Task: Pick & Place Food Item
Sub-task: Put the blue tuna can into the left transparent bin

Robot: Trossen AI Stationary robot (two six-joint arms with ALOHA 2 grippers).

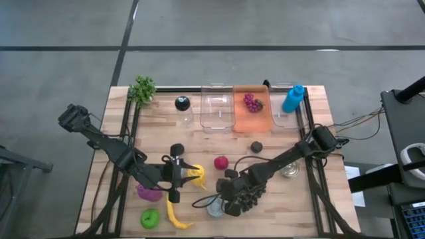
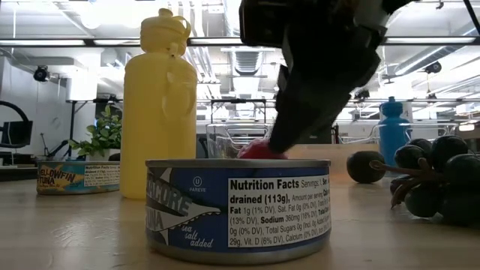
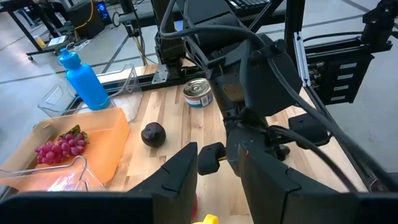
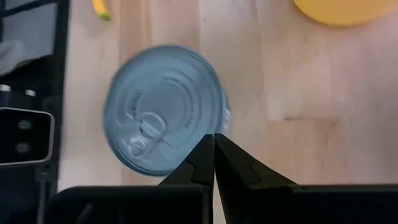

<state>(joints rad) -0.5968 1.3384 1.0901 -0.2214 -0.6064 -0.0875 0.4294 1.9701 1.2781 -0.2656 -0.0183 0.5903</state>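
A blue-labelled tin can [image 2: 240,206] stands upright on the table near its near edge, lid [image 4: 155,106] up. My right gripper [image 4: 214,138] is shut and points down over the can's rim, just above it in the low view [image 2: 279,142] and beside it from above [image 1: 229,199]. A bunch of dark grapes [image 2: 435,180] lies next to the can. My left gripper [image 1: 178,174] is open at a standing yellow bottle [image 1: 194,174], whose top [image 3: 208,219] shows low between the fingers [image 3: 186,171]. My right gripper points its shut fingertips [image 4: 208,152] at a slant down at the edge of the can's lid [image 4: 214,121]. Whether they touch the lid, I cannot tell. The can sits flat on the table.
At the far edge stand a clear bin [image 1: 218,109], an orange bin [image 1: 259,118] with red grapes [image 1: 252,102] and a blue bottle [image 1: 293,98]. Round red [image 1: 221,162] and dark [image 1: 256,147] foods lie mid-table; a banana [image 1: 176,216], a green and a purple item near left.
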